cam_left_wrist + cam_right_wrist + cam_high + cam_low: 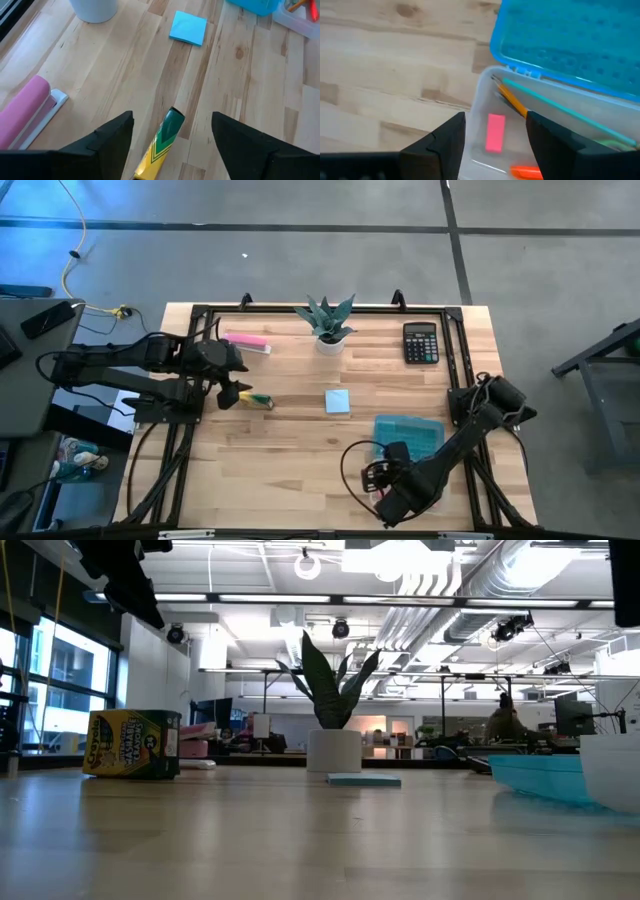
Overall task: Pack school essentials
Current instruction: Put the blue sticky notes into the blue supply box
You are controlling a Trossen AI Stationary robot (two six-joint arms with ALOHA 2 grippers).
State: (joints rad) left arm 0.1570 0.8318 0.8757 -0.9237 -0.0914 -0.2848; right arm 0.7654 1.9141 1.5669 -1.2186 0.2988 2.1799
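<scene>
A yellow-green crayon box [256, 400] lies flat on the table at the left, also in the low view [133, 743] and the left wrist view [159, 145]. My left gripper [231, 393] [172, 119] hangs open above it, one finger on either side, well clear of it. A light blue notepad [337, 402] [188, 28] lies flat mid-table. A clear case with an open blue lid [409, 434] [570, 40] holds a pink piece [495, 132], an orange pen [526, 172] and thin pencils [555, 106]. My right gripper [393, 460] [495, 145] is open over the case.
A pink bar [247, 340] [25, 110] lies at the far left. A potted plant [328, 328] [333, 745] stands at the far middle, a black calculator [421, 343] at the far right. A black frame [300, 310] borders the table. Bare wood lies near the front left.
</scene>
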